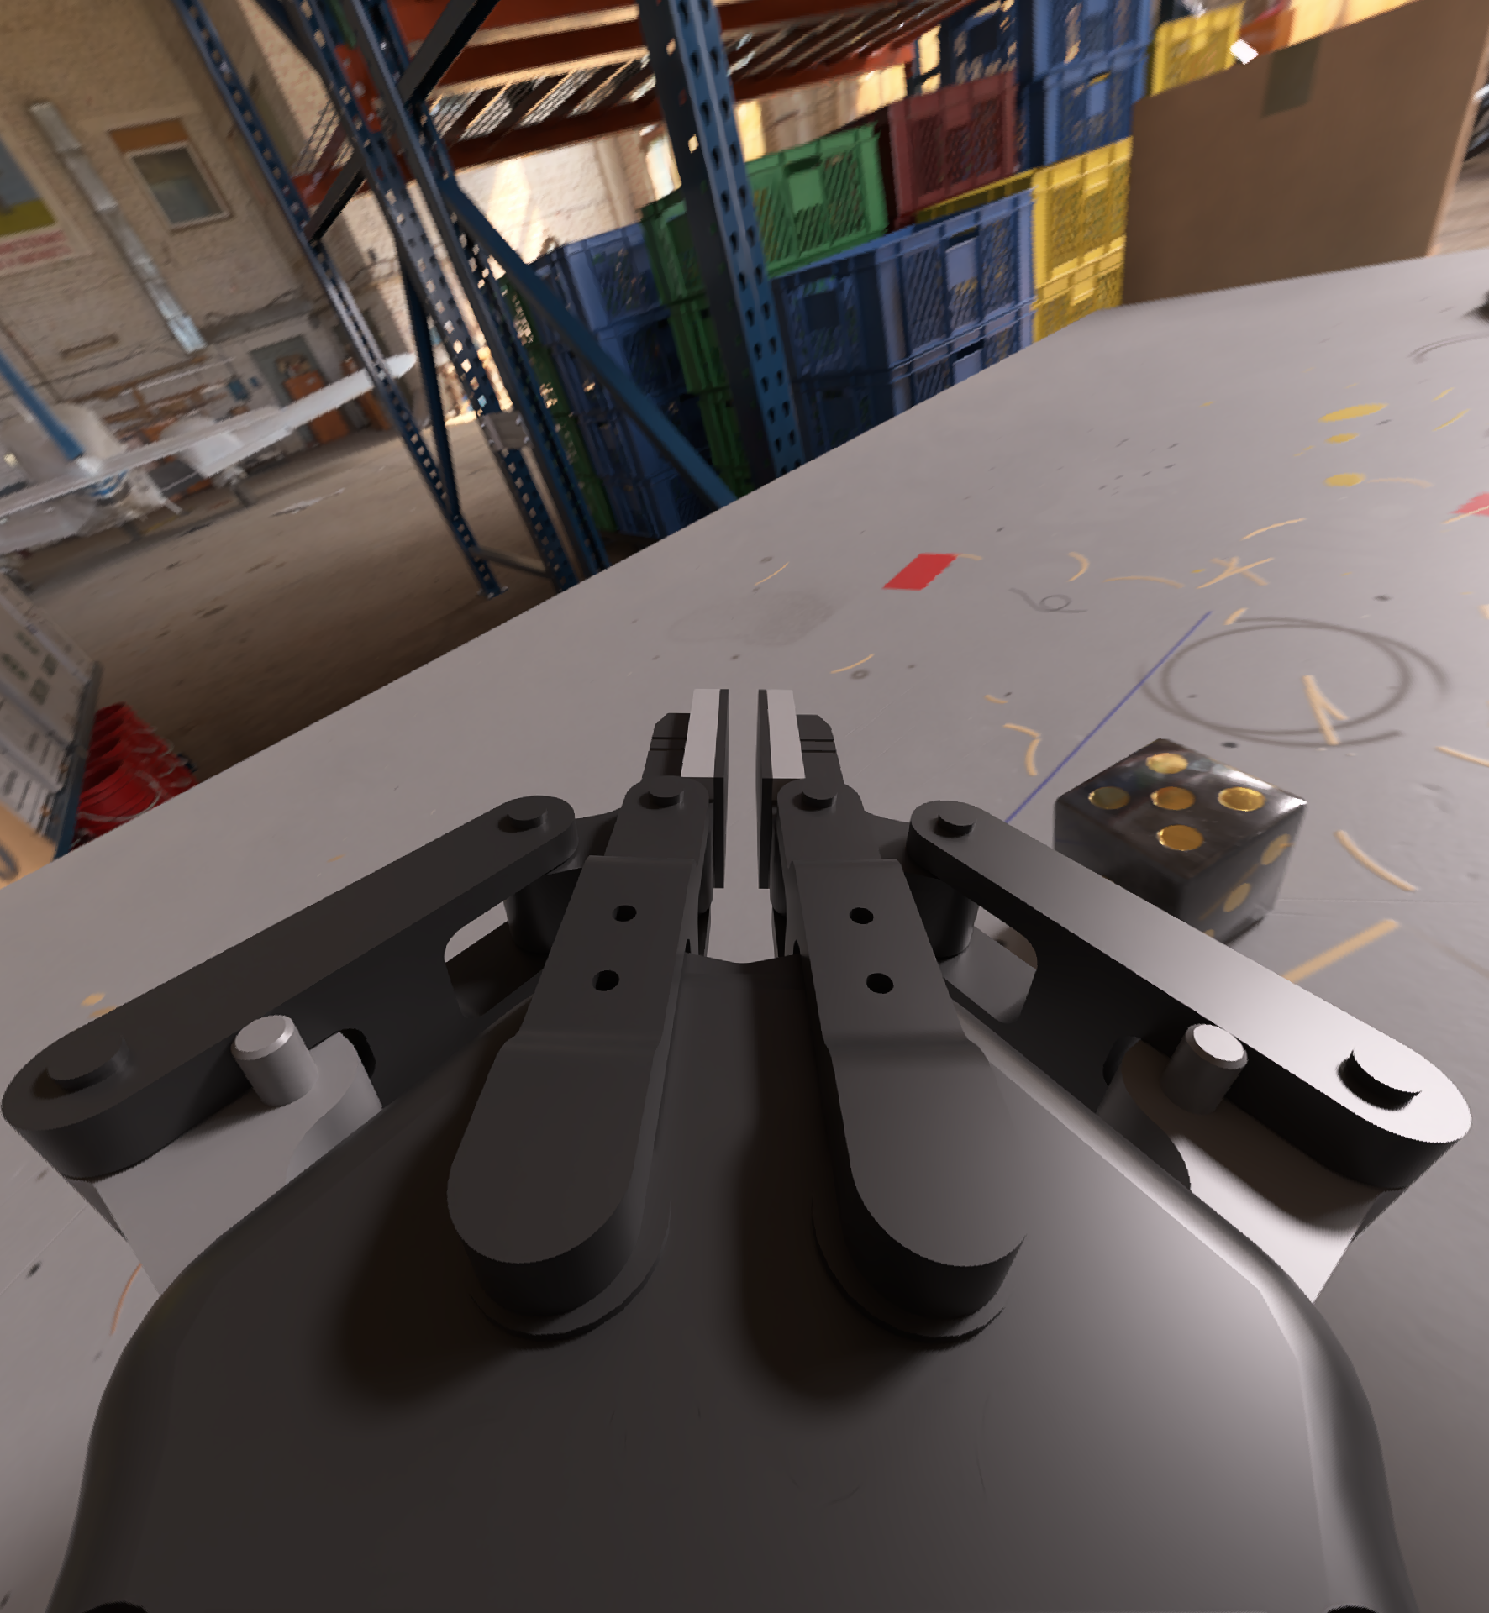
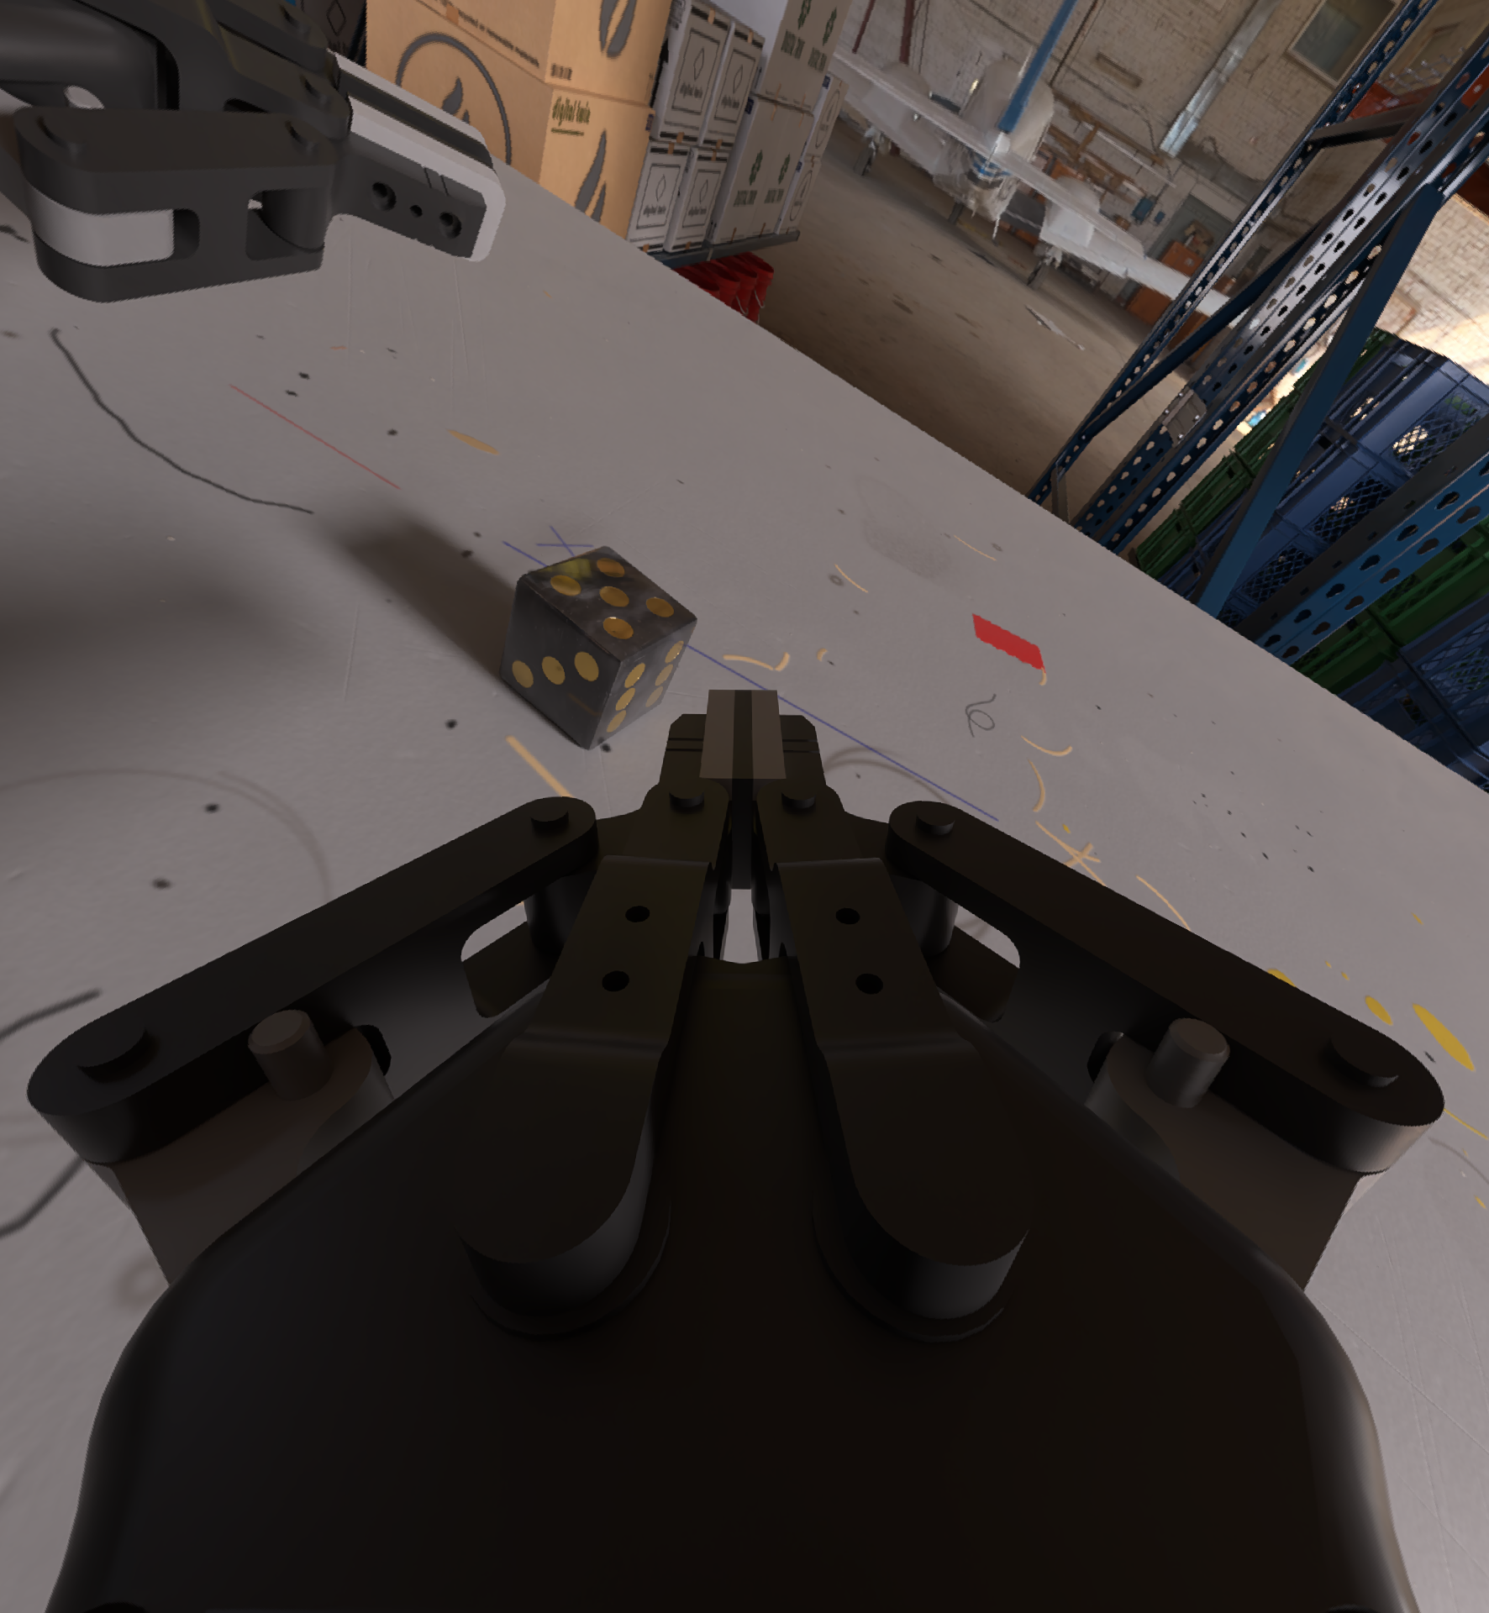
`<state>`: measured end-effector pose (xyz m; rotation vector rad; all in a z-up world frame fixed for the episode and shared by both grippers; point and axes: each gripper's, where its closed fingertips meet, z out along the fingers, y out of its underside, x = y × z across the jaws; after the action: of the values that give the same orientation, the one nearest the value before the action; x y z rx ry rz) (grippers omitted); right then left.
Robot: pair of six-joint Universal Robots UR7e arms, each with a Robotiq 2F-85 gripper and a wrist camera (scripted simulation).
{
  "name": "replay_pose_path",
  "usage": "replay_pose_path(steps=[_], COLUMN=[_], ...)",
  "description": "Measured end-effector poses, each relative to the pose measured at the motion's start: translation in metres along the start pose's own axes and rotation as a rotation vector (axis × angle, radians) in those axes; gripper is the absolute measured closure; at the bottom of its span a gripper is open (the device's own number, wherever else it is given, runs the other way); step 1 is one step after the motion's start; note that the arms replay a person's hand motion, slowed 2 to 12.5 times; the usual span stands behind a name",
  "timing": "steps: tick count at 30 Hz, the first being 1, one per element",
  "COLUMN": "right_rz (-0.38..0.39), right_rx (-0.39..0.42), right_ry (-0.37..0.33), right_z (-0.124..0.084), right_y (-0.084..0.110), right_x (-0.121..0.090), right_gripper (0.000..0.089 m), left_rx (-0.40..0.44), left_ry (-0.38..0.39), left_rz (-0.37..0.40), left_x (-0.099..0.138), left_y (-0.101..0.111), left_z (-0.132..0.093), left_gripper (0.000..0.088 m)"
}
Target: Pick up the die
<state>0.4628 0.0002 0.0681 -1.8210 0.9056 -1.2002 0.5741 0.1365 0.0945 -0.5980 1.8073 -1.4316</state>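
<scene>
Evidently neither arm has committed yet: the left gripper (image 1: 743,737) has its fingers drawn nearly together around nothing, pointing past the die (image 1: 1177,833), which sits just off to its right on the grey table (image 1: 462,785). Across from it, the right gripper (image 2: 743,733) is clenched and empty too, with the die (image 2: 597,646) near its tips, slightly left, so either must spread before grasping.

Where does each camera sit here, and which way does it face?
Left wrist view: on the left end effector, looking along its closed fingers over the table edge towards racks and crates; die to the right.
Right wrist view: on the right end effector, fingers closed, facing the table edge and boxes; die ahead-left, left end effector top left.
Shared: die, table, red patch.
</scene>
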Motion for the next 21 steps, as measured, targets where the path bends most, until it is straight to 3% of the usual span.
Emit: replay_pose_path(steps=[9, 16, 21], right_rz=[0.027, 0.056, 0.077], right_rx=[0.042, 0.071, 0.091], right_ry=[-0.01, -0.011, -0.017], right_z=[-0.003, -0.004, -0.006], right_y=[-0.005, -0.008, -0.01], right_x=[0.001, 0.005, 0.006], right_gripper=[0.0893, 0.0893, 0.0893], left_rx=[0.109, 0.125, 0.109], left_ry=[0.214, 0.382, 0.505], left_rz=[0.005, 0.027, 0.034], left_x=[0.024, 0.043, 0.056], left_y=[-0.014, -0.014, -0.011], left_z=[-0.009, -0.016, -0.019], left_gripper=[0.0793, 0.0722, 0.062])
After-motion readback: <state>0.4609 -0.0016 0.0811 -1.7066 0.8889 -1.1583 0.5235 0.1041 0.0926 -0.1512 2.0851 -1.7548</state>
